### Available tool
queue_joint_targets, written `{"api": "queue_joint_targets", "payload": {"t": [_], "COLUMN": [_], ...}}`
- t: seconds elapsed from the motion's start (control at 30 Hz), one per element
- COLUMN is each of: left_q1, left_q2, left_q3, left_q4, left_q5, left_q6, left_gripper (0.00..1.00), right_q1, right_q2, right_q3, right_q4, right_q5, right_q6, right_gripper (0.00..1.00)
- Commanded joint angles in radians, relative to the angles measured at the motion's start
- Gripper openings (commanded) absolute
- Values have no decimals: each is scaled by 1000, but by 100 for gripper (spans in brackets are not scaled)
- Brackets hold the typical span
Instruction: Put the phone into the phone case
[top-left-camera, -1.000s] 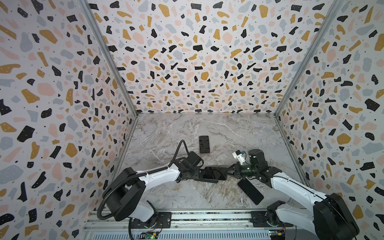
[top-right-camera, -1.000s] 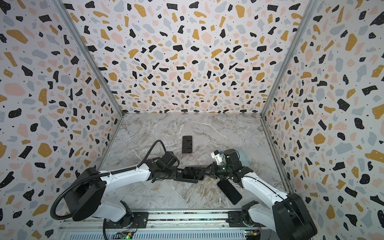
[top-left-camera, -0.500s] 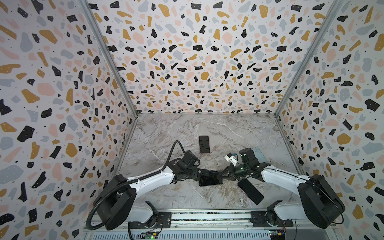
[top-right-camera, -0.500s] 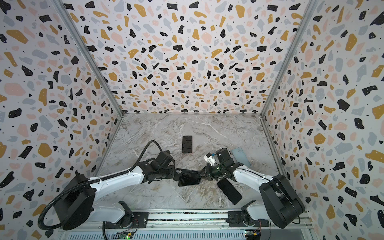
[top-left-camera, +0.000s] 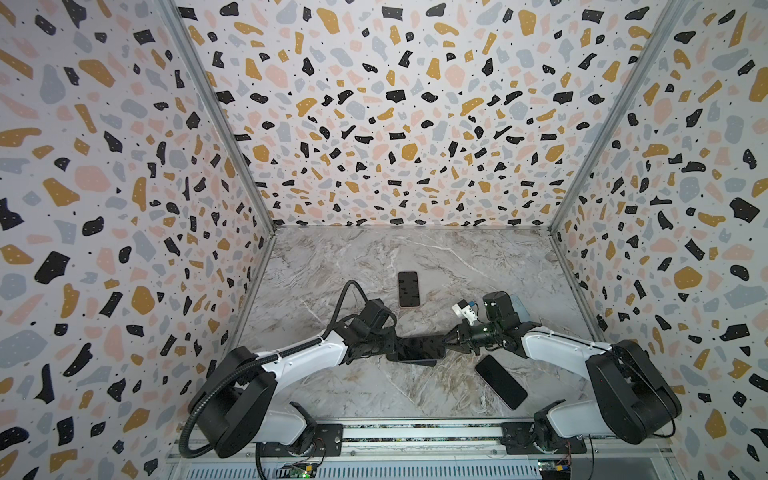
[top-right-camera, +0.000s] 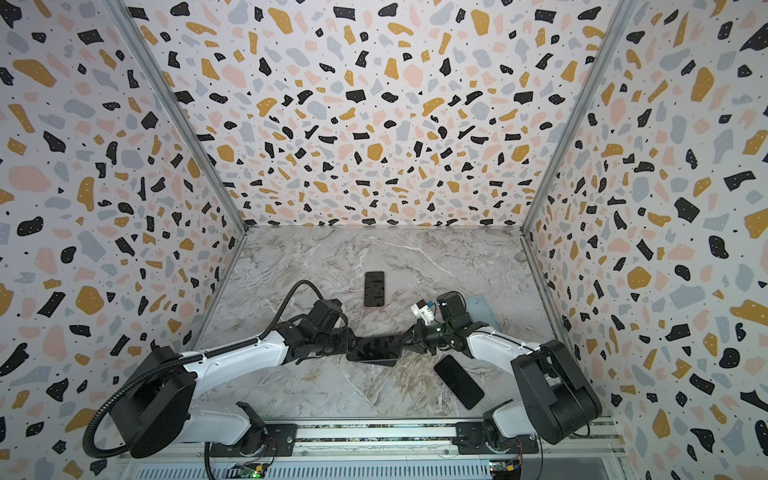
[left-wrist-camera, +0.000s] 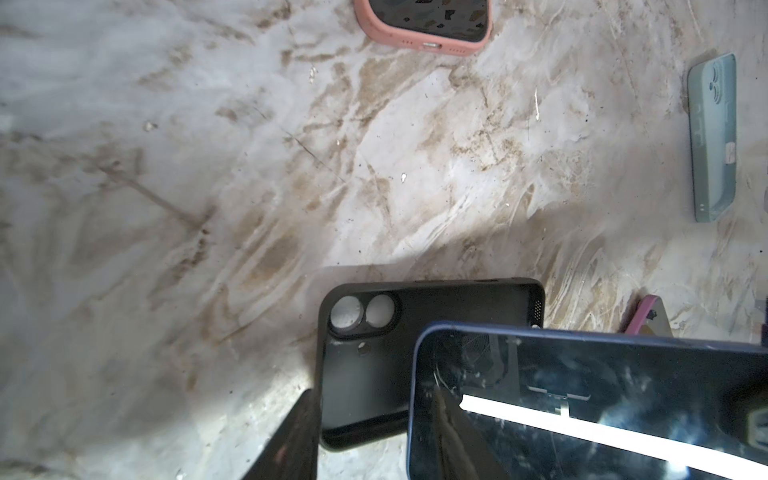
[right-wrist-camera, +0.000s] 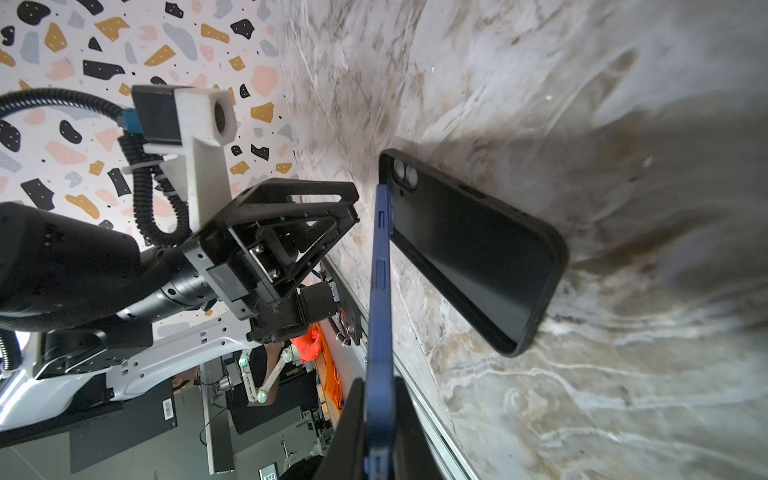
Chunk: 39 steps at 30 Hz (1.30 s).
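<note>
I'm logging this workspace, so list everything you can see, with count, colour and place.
blue phone: one, dark blue, over the black case
black case: one, black, empty, front centre
pink-cased phone: one, pink rim, rear centre
black phone: one, black, front right
pale case: one, blue-grey, behind the right arm
table: one, grey marble
left gripper: one, black, open beside the blue phone
right gripper: one, black, shut on the blue phone

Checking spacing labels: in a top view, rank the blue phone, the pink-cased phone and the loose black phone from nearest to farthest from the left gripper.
1. blue phone: right at the left gripper, centre.
2. pink-cased phone: behind, toward the back wall.
3. black phone: across the middle, front right.
</note>
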<state>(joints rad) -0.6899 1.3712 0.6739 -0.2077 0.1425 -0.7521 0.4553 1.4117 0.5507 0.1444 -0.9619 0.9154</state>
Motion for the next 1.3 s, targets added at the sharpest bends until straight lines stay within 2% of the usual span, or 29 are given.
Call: {"api": "queue_joint_targets", "payload": {"t": [0.0,0.47,1.27], "left_q1": [12,26,79], "left_q2": [2,34,31], "left_q3": [-17,-48,-120], "left_q4": [42,96,183], "left_q5": [31,66,130], "left_q6": [8,25,43], "left_gripper": [46,48,47], "right_q1": [-1,-24,-43], "right_q2": [11,85,112], "right_q3": [-11,-9,-34], "right_q4": [77,60,19], "right_q5": [-52,-32,50], "right_q6": [33,-19,-100], "right_gripper": [0,0,0]}}
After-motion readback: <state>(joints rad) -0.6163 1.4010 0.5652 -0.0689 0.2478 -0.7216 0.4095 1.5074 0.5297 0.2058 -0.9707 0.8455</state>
